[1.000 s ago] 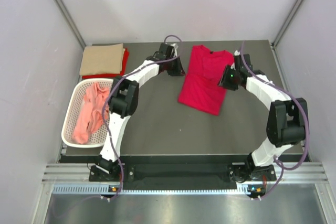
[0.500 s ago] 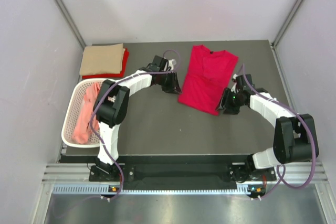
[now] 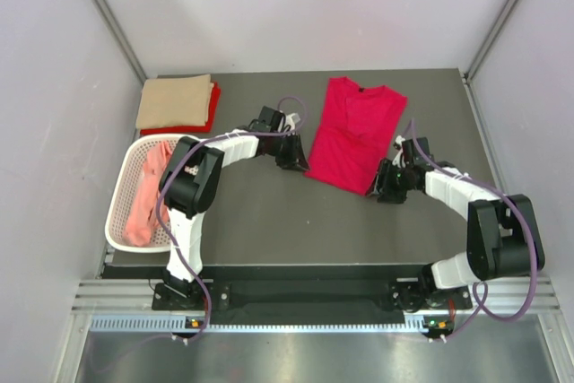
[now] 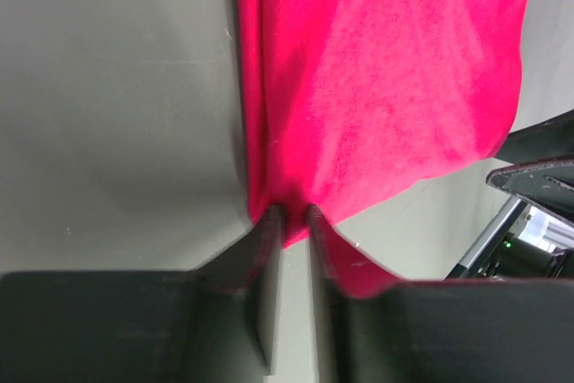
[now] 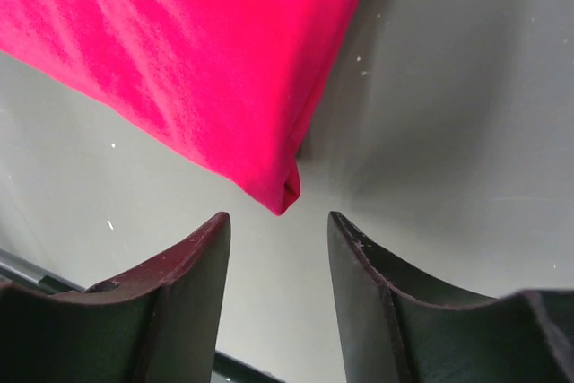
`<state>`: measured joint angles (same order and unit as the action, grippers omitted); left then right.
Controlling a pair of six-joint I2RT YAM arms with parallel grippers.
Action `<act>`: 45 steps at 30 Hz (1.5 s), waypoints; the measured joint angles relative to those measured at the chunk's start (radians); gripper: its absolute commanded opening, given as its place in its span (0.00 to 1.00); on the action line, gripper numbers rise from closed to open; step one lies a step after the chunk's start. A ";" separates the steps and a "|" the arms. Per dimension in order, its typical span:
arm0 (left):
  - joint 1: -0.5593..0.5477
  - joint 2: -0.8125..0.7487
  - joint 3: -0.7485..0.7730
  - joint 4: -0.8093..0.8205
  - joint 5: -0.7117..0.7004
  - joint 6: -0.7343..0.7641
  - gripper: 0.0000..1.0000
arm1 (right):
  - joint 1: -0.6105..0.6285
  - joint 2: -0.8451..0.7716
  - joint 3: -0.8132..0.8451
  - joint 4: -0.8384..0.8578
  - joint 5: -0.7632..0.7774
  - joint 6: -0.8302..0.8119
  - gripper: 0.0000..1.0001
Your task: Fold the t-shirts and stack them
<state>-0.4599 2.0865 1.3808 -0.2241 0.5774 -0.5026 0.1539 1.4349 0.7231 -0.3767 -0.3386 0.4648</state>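
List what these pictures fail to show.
- Top view: the red shirt is covered by the tan shirt; only an edge shows.
- Top view: the neck label on the crimson shirt is too small to read.
- Left wrist view: whether the left claw pinches the crimson corner; its fingers hide the contact.

- A dark grey bench [image 3: 269, 221] filled the middle of the enclosure, its matte top flecked with a few pale specks.
- A plain, pale back wall [image 3: 305, 6] stood behind it, with a left wall [image 3: 54, 132] and a right wall [image 3: 538, 132] of the same tone.
- Slim metal posts [image 3: 108, 15] ran along the corners where the walls met.
- A ribbed aluminium rail [image 3: 314, 298] lined the bench's near edge, with a brushed metal plate [image 3: 314, 356] in front of it.
- The light was soft and even.
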 measured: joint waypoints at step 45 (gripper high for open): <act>-0.163 -0.466 -0.409 -0.088 -0.308 -0.181 0.24 | 0.040 -0.218 0.056 -0.200 0.090 0.060 0.26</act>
<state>-0.6224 1.6203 0.9714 -0.3119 0.2691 -0.6838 0.1944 1.2171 0.7792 -0.5766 -0.2485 0.5247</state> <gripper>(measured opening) 0.233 0.278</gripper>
